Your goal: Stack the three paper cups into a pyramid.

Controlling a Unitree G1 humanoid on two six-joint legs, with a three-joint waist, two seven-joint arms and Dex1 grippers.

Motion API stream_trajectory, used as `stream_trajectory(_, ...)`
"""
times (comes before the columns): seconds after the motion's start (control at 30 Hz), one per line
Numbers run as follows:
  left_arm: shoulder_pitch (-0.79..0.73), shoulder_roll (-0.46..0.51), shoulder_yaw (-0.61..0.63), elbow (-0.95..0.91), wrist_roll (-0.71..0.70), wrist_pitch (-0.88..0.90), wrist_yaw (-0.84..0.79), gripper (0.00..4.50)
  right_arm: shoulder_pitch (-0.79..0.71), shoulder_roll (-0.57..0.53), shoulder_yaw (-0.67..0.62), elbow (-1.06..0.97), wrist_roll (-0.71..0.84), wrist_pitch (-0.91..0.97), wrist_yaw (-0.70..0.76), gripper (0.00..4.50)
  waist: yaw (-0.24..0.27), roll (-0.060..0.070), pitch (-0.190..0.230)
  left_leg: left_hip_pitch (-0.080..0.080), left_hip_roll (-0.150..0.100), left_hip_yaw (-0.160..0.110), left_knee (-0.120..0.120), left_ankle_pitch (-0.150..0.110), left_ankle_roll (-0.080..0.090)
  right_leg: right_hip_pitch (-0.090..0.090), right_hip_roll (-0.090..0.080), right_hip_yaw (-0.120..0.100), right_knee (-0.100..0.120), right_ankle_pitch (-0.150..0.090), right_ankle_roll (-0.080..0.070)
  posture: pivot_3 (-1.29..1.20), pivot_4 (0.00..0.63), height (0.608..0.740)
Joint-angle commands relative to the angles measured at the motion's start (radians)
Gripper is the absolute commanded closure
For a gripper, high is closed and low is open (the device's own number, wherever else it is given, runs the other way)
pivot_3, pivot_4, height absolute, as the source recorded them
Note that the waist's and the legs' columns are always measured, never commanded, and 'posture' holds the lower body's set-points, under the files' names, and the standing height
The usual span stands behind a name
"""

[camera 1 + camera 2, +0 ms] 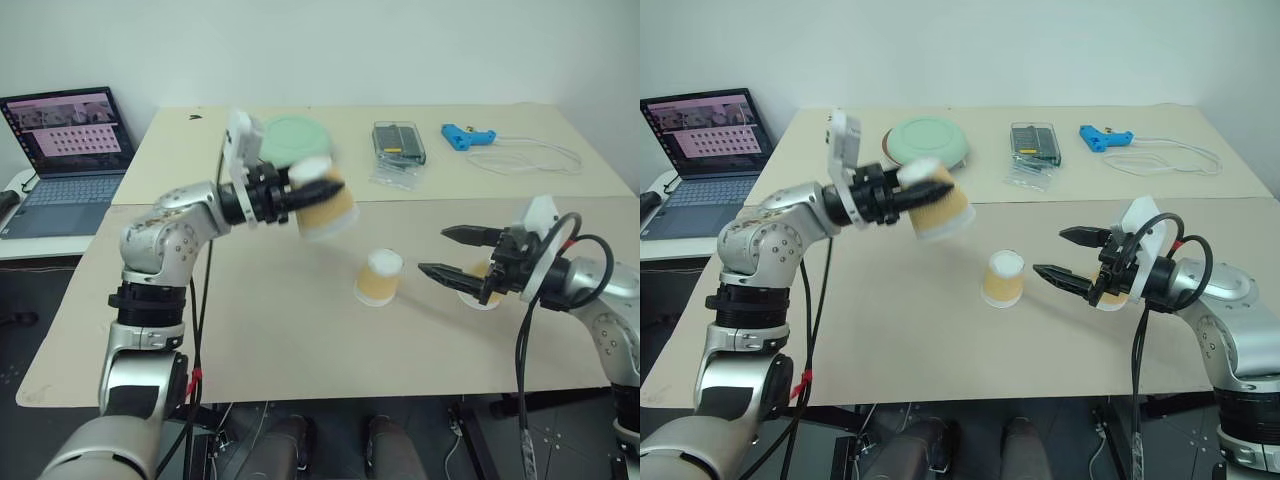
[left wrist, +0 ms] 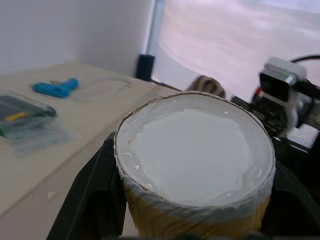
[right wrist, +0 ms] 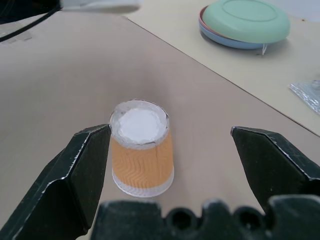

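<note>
My left gripper (image 1: 316, 196) is shut on one paper cup (image 1: 330, 212) and holds it in the air upside down, somewhat tilted, above the table's middle left. From the left wrist, that cup's white base (image 2: 195, 155) faces the camera between the black fingers (image 2: 92, 195). A second paper cup (image 1: 380, 278) stands upside down on the tan table (image 1: 300, 340) at the centre. My right gripper (image 1: 452, 254) is open just right of it, pointing at it, with the cup (image 3: 142, 150) ahead between the spread fingertips. A third cup (image 1: 482, 292) stands partly hidden behind the right gripper.
A pale-green bowl (image 1: 292, 138) sits at the back of the table behind the left gripper. Farther right at the back lie a clear plastic case (image 1: 398, 142), a blue tool (image 1: 468, 136) and a white cable (image 1: 535, 155). A laptop (image 1: 65, 150) stands on a side table at left.
</note>
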Motion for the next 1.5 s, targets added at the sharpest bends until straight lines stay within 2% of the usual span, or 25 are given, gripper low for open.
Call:
stream_trajectory(0.03,0.033,0.016,-0.072,0.001,0.040,-0.039,-0.077,2.14,0.005,-0.006,-0.045,-0.033,0.004,-0.017,-0.011,0.00,0.001,0.000,0.000,0.000,0.000,0.000,0.000,0.000,0.000,0.000,0.000,0.000,0.000,0.000,0.000,0.00,0.150,0.730)
stream_trajectory(0.23,0.044,-0.012,-0.114,0.077,0.108,-0.118,-0.089,2.14,0.035,-0.013,-0.082,-0.062,0.019,-0.009,-0.024,0.00,0.005,0.000,0.000,-0.001,0.000,0.000,0.000,0.000,0.000,0.000,0.000,0.000,-0.002,0.000,0.000,0.00,0.150,0.730)
stream_trajectory(0.63,0.078,-0.038,-0.260,0.252,0.370,-0.450,-0.126,2.14,0.059,-0.019,-0.122,-0.093,0.045,0.009,-0.039,0.00,0.006,0.000,0.000,-0.001,0.000,0.000,0.000,0.000,0.000,0.000,-0.001,0.001,-0.002,0.001,-0.001,0.00,0.150,0.730)
stream_trajectory(1.47,0.001,-0.214,-0.241,0.510,0.461,-0.610,-0.091,2.14,0.085,-0.031,-0.162,-0.127,0.066,0.035,-0.049,0.00,0.019,0.000,0.000,0.000,0.000,0.000,0.000,0.000,0.000,0.002,-0.001,0.000,-0.003,0.001,0.000,0.00,0.150,0.730)
stream_trajectory(1.5,0.000,-0.216,-0.238,0.514,0.462,-0.612,-0.090,1.67,0.085,-0.032,-0.162,-0.127,0.066,0.035,-0.049,0.00,0.019,0.000,0.000,0.000,0.000,0.000,0.000,0.000,0.000,0.002,-0.001,0.000,-0.003,0.001,0.000,0.00,0.150,0.730)
